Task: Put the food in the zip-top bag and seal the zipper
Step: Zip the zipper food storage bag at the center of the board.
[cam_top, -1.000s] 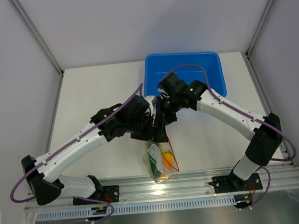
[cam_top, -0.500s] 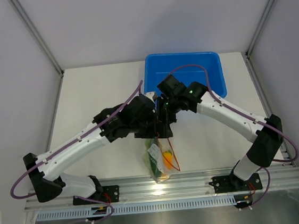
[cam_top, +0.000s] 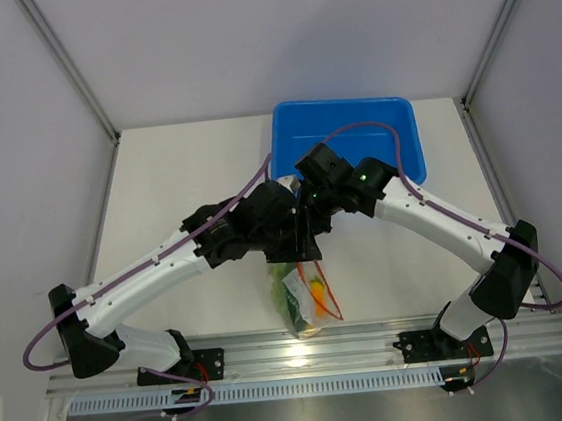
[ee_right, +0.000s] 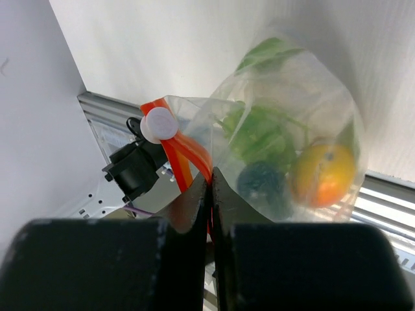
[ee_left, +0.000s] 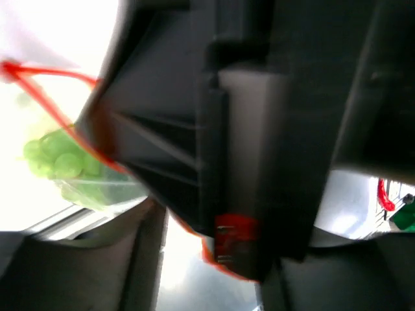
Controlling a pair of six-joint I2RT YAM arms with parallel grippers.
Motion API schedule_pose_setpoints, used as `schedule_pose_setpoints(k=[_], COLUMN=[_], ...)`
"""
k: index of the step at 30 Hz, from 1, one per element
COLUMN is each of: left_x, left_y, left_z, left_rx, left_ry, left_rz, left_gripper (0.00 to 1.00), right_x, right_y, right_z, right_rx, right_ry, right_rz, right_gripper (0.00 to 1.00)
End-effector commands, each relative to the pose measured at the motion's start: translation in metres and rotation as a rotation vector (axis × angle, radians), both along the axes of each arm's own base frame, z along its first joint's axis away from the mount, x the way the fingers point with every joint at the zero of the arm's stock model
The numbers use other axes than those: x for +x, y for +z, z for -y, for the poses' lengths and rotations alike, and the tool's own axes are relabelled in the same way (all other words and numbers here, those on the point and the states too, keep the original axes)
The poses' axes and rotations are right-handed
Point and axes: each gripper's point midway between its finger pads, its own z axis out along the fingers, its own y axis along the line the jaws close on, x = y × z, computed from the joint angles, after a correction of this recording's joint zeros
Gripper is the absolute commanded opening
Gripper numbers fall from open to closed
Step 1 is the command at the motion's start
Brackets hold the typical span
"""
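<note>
Since the right jaws are pressed together on the zipper [ee_right: 185,159], anchoring one end, the left jaws, half open, though whether they are closing cannot be told through the blur, should pinch the zipper just beside them and slide along it evenly, keeping the mouth taut so both tracks mate. The bag [cam_top: 305,293] hangs from that grip above the table's [cam_top: 177,181] near edge: thin, clear, crinkly film bulging round a smooth mango [ee_right: 322,172] and a knobbly grape cluster [ee_left: 55,159]. A hard, round white tab [ee_right: 157,124] sits on the zipper.
</note>
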Motion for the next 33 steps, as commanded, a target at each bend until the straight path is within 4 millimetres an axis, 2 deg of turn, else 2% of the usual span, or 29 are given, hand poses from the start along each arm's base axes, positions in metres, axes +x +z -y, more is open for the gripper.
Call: schedule_pose_setpoints(k=[1,10,13,18,19,20,27,33], left_x=[0.000,-0.005,-0.005,-0.005,-0.005,-0.005,-0.008,-0.015], left_y=[-0.005,-0.020,-0.023,-0.027,-0.028,-0.029,-0.032,-0.037], left_z=[0.001,-0.008,-0.008,-0.009,-0.009,-0.009,-0.015,-0.029], left_rx=[0.008,0.062,0.076,0.092,0.096,0.101,0.126,0.129], left_ry=[0.010,0.012,0.012,0.011,0.007,0.006,-0.015,-0.037], left_rz=[-0.008,-0.042,-0.050,-0.058,-0.058,-0.059,-0.056,-0.042], left_gripper=[0.49,0.24,0.18,0.14,0.05,0.01,0.01,0.01], right_x=[-0.001,-0.001,-0.001,-0.001,-0.001,0.000,-0.001,0.001], right_y=[0.027,0.027,0.025,0.024,0.025,0.024,0.021,0.028], right_z=[0.001,0.003,0.003,0.003,0.004,0.005,0.005,0.004], right_rx=[0.059,0.059,0.060,0.062,0.064,0.062,0.070,0.089], right_ry=[-0.043,-0.058,-0.057,-0.057,-0.057,-0.061,-0.057,-0.027], right_rz=[0.042,0.047,0.044,0.039,0.041,0.039,0.031,0.060], right_gripper=[0.04,0.05,0.05,0.04,0.04,0.04,0.02,0.05])
